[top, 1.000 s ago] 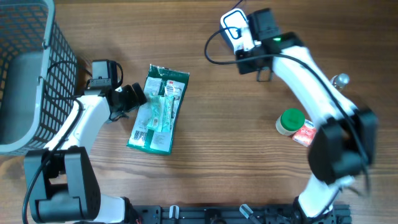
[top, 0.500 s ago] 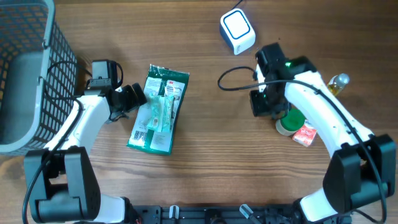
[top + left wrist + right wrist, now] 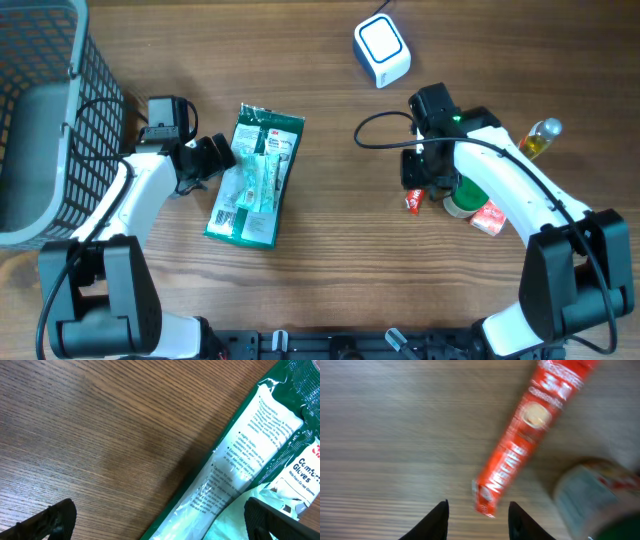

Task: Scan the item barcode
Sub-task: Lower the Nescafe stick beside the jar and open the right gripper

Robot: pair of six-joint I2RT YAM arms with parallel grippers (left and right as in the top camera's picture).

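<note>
1. Overhead: our right tool (image 3: 420,182) hangs over the red sachet (image 3: 413,203), which lies flat on the worktop (image 3: 330,280). The scanner (image 3: 381,50) is well beyond it. Our left tool (image 3: 222,155) rests beside the gloves pack (image 3: 255,180).
2. Left wrist: the left tool gapes wide and holds nothing.
3. Right wrist: the jaws stand apart and ungripping, with the sachet's end just ahead between the tips. We judge they are lined up for a pick.

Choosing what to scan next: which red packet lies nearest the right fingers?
The slim Nestle stick, just ahead of the right fingers; the flat packet lies beyond the jar.
</note>
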